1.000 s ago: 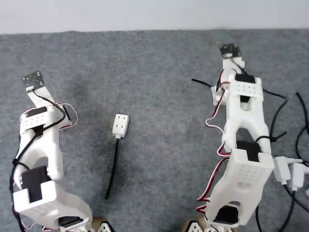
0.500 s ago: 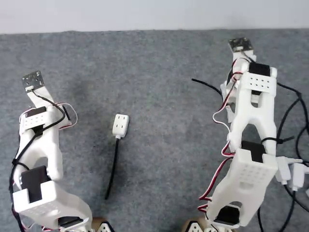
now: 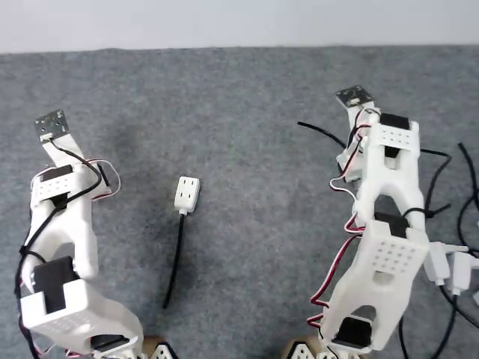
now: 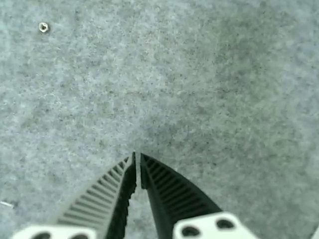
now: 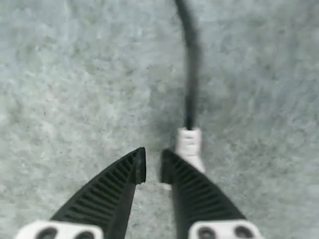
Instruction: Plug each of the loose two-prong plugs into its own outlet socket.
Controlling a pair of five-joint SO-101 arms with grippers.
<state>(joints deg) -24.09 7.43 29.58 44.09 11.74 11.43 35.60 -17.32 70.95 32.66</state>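
A white outlet block [image 3: 186, 192] with a black cord lies on the grey carpet between the two arms. In the right wrist view a white two-prong plug [image 5: 190, 144] lies on the carpet with its black cord [image 5: 191, 64] running away from it. My right gripper [image 5: 153, 165] hovers just over it, open by a narrow gap; the plug lies beside and partly behind one finger [image 5: 189, 189], not between the two. The cord [image 3: 314, 129] sticks out from under the right arm [image 3: 385, 194]. My left gripper [image 4: 137, 157] is shut over bare carpet, far left of the outlet block.
More white plugs [image 3: 443, 265] and tangled black cables [image 3: 453, 314] lie at the right edge beside the right arm's base. A small screw [image 4: 43, 27] lies on the carpet beyond the left gripper. The left arm [image 3: 60, 224] stands at the near left.
The right arm swung out to the right and farther away, then came back left and nearer, over the plug's cord. The left arm and outlet block have not moved.
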